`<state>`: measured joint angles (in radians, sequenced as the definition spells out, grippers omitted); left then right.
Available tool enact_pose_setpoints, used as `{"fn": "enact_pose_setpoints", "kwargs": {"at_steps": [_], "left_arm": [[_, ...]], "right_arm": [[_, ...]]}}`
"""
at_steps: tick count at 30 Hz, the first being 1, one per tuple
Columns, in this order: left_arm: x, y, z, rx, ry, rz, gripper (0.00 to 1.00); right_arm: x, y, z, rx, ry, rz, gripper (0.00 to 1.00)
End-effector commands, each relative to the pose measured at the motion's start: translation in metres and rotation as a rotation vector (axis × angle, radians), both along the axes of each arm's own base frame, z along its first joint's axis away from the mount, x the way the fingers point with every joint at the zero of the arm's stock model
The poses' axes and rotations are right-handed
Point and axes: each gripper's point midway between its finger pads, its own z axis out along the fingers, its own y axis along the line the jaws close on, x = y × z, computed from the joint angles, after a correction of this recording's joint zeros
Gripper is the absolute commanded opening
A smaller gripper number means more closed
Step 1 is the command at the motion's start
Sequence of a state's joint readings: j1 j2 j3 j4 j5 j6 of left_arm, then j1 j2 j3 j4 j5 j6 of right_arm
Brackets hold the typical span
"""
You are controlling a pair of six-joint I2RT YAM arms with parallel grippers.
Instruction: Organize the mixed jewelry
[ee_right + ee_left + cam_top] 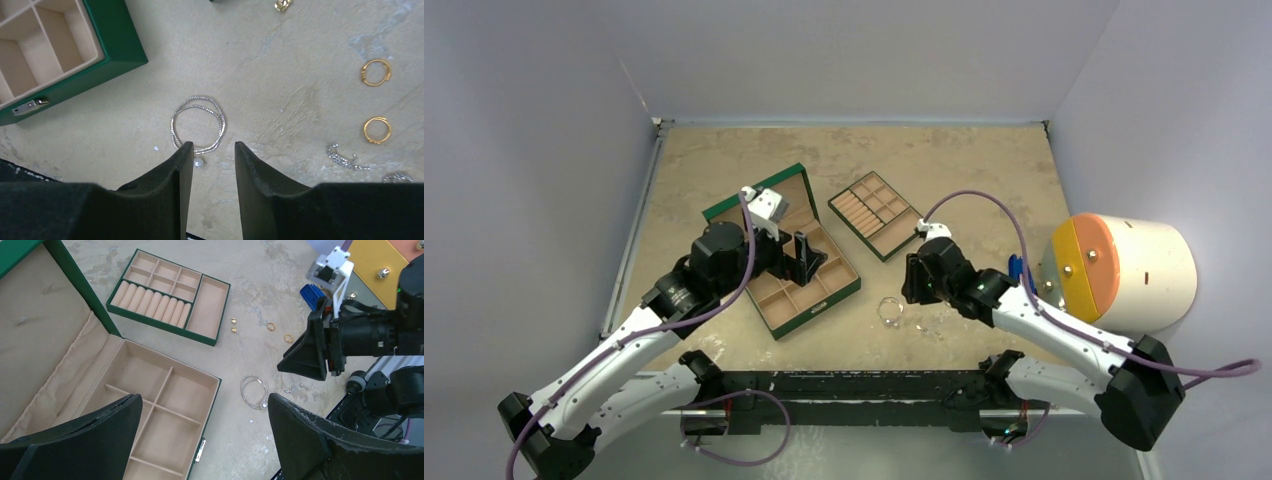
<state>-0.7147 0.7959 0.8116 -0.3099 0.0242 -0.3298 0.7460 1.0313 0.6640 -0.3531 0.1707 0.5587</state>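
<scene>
Beside green box (116,46), silvery hoop (200,99), right end effector (214,148) at rim

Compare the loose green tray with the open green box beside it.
The loose tray has a row of ring rolls plus small compartments; the open green box has fewer, larger ones. The box has a hinged lid standing open and a metal clasp; the tray shows neither. The box is the bigger of the two. Both are green outside and beige-lined, and nothing shows inside either.
</scene>
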Motion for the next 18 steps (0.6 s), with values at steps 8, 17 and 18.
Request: {"fn": "enact_pose_setpoints", "kwargs": {"at_steps": [8,17,18], "left_arm": [[0.005,-0.003,0.026,-0.044,-0.045,0.008,0.97],[0.005,-0.004,0.023,-0.035,-0.038,0.005,0.97],[0.005,-0.004,0.023,-0.035,-0.038,0.005,0.97]], "right_arm": [[-0.005,0.029,-0.021,0.093,0.057,0.04,0.33],[-0.022,0.05,-0.031,0.095,0.079,0.15,0.39],[-0.024,0.052,-0.033,0.092,0.086,0.166,0.39]]}}
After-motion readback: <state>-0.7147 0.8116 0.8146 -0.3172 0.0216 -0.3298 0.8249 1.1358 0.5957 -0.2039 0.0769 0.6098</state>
